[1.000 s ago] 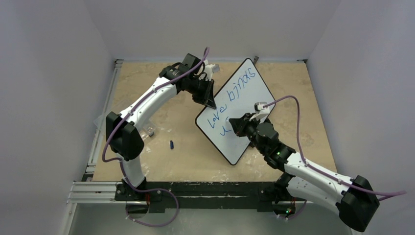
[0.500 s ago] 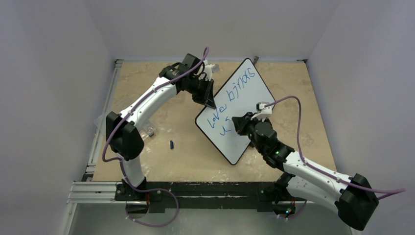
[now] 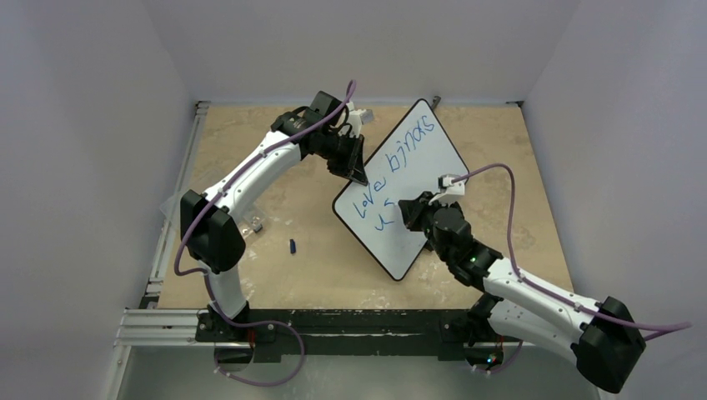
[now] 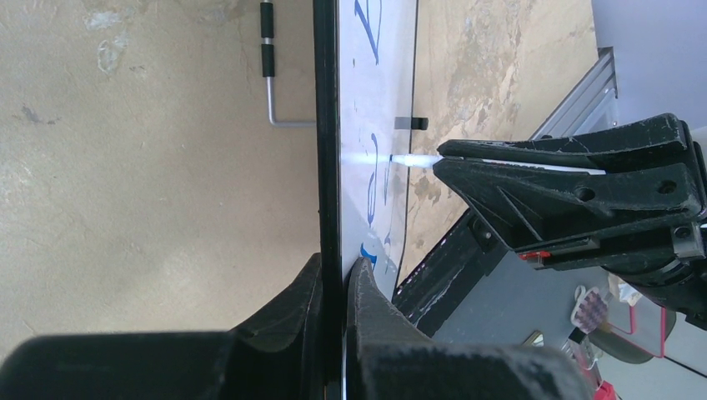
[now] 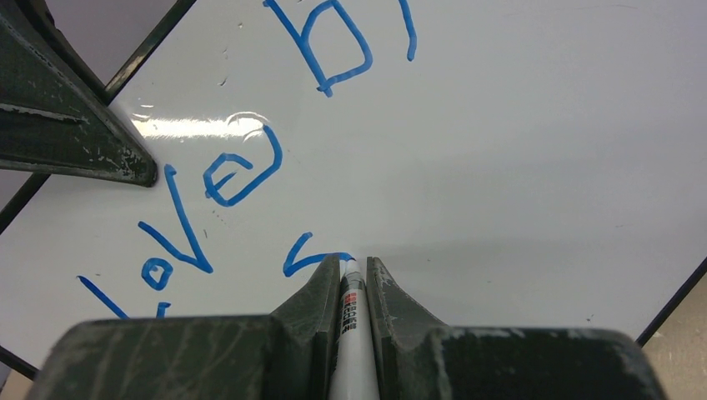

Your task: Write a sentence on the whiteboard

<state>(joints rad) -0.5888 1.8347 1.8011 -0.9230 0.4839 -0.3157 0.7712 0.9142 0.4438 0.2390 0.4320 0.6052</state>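
Observation:
The whiteboard (image 3: 417, 167) lies at an angle in the middle of the table, white with a thin black rim. Blue handwriting (image 3: 402, 150) reads "love binds", and a second line (image 3: 385, 219) has a few strokes. My left gripper (image 3: 358, 177) is shut on the board's left edge (image 4: 327, 167). My right gripper (image 3: 406, 210) is shut on a white marker (image 5: 351, 333). Its tip touches the board at the end of a fresh blue stroke (image 5: 308, 257). In the left wrist view the marker tip (image 4: 408, 158) meets the board face.
A small blue marker cap (image 3: 293, 246) lies on the table left of the board. A small clear piece (image 3: 257, 223) sits near the left arm. The board's bent metal stand shows behind it. The aluminium rail (image 3: 158, 317) runs along the near edge.
My right gripper has shifted slightly right and down along the second line with the marker. The left arm and the board have not moved.

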